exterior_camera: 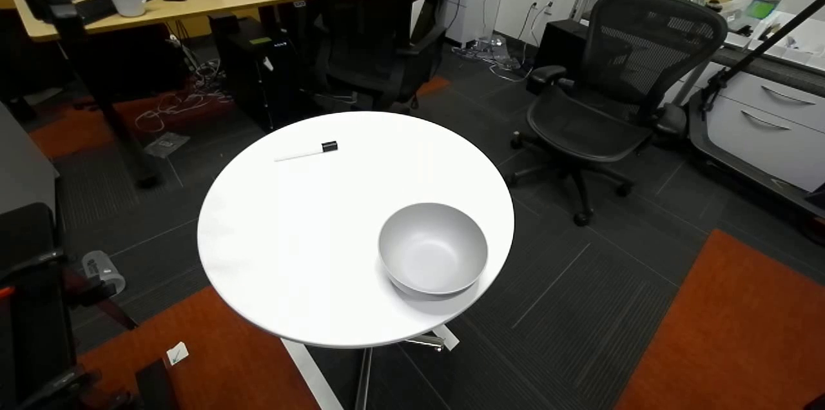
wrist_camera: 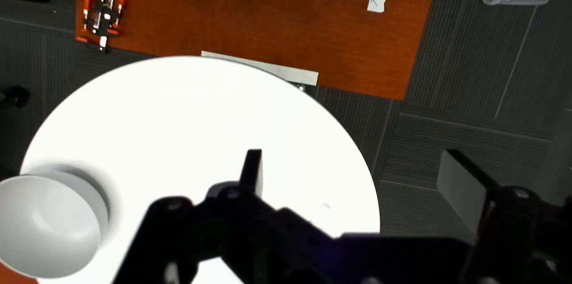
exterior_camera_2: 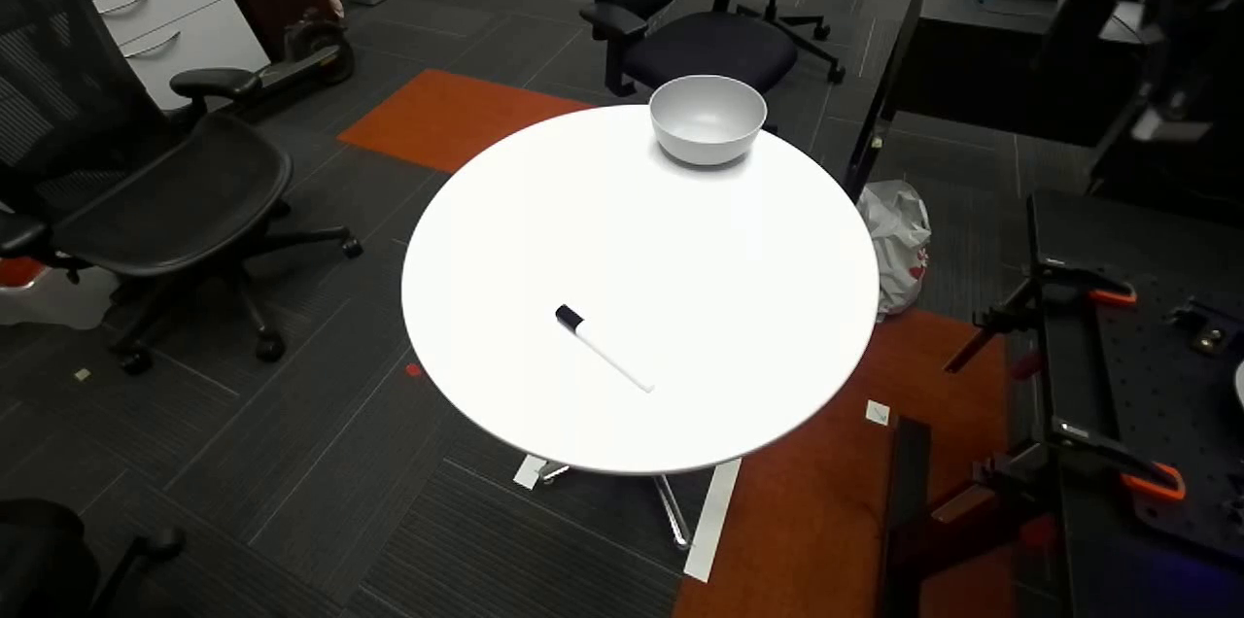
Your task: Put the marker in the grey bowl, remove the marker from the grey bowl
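Grey bowl (exterior_camera: 433, 252): upright on the table (exterior_camera: 303, 229), near its edge, likely leaving you room. Marker (exterior_camera_2: 610, 356): lying there too, well apart. Your gripper (wrist_camera: 357, 177): spread wide, presumably to straddle the marker.

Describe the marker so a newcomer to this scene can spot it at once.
In both exterior views, find the round white table. The marker lies flat on it, well apart from the light-grey bowl. It is the thin, straight white stick with one black end, whereas the bowl is wide, round and grey all over.
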Motion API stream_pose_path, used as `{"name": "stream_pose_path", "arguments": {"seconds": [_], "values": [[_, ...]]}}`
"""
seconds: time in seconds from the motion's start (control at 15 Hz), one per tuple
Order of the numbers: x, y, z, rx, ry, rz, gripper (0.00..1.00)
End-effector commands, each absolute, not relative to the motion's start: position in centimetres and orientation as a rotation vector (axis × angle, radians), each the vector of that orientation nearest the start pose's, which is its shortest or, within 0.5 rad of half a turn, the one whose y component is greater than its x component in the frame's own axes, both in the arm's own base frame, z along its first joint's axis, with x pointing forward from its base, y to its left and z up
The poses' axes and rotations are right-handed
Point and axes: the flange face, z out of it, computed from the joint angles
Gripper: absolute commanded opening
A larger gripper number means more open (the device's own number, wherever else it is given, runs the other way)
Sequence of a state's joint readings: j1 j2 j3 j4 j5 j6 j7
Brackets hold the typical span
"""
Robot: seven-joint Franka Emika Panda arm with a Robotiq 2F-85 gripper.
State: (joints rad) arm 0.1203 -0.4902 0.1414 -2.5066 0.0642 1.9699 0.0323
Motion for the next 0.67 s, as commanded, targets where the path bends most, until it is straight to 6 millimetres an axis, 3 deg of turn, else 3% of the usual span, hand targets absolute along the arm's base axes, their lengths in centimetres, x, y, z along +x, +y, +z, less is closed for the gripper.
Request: {"name": "stream_pose_path", "arguments": {"seconds": [0.0, 0.27, 0.6], "values": [[41.6, 14.5, 43.0, -3.127, -0.28, 0.018, 1.0], [46.6, 17.1, 40.0, -3.108, -0.158, -0.063, 1.0], [52.6, 16.9, 36.3, -3.091, 0.007, -0.119, 1.0]]}}
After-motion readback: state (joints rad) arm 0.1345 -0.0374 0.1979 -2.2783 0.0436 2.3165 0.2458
